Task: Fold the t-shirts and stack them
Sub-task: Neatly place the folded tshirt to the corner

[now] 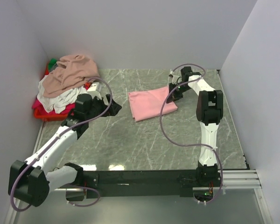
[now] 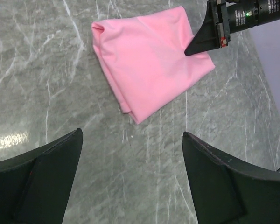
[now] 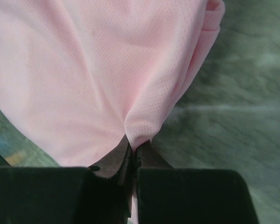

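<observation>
Pink t-shirt (image 1: pixel 151 103) lies folded flat on the worktop (image 1: pixel 144 144). Its long axis runs roughly left to right across the overhead view, slightly skewed.

Right fingers (image 3: pixel 113 163) are pressed together on a tuck of cloth at the shirt's right edge. The fabric puckers up into the pinch.

Left fingers (image 2: pixel 46 172) are spread wide with nothing between them. They hover off the shirt's left side, apart from it and facing it.

Other t-shirts (image 1: pixel 67 81) are heaped over a red basket (image 1: pixel 43 115), farther left of the pink shirt.

Judgement: the right arm is the one on the cloth, so any pull likely starts at the right edge and drags the shirt rightward along the long axis.
</observation>
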`<action>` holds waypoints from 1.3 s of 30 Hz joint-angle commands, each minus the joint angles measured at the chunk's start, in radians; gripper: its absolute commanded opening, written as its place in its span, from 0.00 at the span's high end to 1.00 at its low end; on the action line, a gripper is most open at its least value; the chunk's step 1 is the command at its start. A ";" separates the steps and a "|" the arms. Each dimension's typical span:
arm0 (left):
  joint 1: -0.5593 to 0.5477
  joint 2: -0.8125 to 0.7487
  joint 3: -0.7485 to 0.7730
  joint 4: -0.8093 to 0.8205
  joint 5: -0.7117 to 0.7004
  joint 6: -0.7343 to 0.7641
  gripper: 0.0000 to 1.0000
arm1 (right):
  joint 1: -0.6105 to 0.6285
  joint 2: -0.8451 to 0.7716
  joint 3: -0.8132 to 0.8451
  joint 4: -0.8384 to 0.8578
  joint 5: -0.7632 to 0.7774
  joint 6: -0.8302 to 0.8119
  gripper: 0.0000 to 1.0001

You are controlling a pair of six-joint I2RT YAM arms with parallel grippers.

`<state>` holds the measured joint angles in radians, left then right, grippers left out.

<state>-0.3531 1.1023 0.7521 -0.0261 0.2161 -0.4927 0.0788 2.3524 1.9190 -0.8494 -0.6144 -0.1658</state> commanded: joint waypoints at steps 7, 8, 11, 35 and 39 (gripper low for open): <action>-0.001 -0.151 -0.065 -0.052 0.029 -0.006 0.08 | -0.246 -0.090 0.092 -0.138 0.301 -0.144 1.00; -0.001 -0.165 -0.071 -0.048 0.032 -0.009 0.09 | -0.267 -0.088 0.100 -0.139 0.341 -0.158 1.00; -0.001 -0.182 -0.088 -0.038 0.043 -0.004 0.09 | -0.329 -0.082 0.133 -0.113 0.494 -0.202 1.00; -0.001 -0.183 -0.033 -0.107 0.006 0.062 0.09 | -0.168 -0.340 -0.069 0.224 0.595 -0.419 0.51; -0.001 -0.185 -0.019 -0.133 -0.021 0.086 0.09 | -0.116 -0.187 0.147 0.088 0.478 -0.315 0.99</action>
<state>-0.3531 0.9356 0.6785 -0.1486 0.2264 -0.4465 -0.0685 2.0842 1.9320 -0.7074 -0.0063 -0.5358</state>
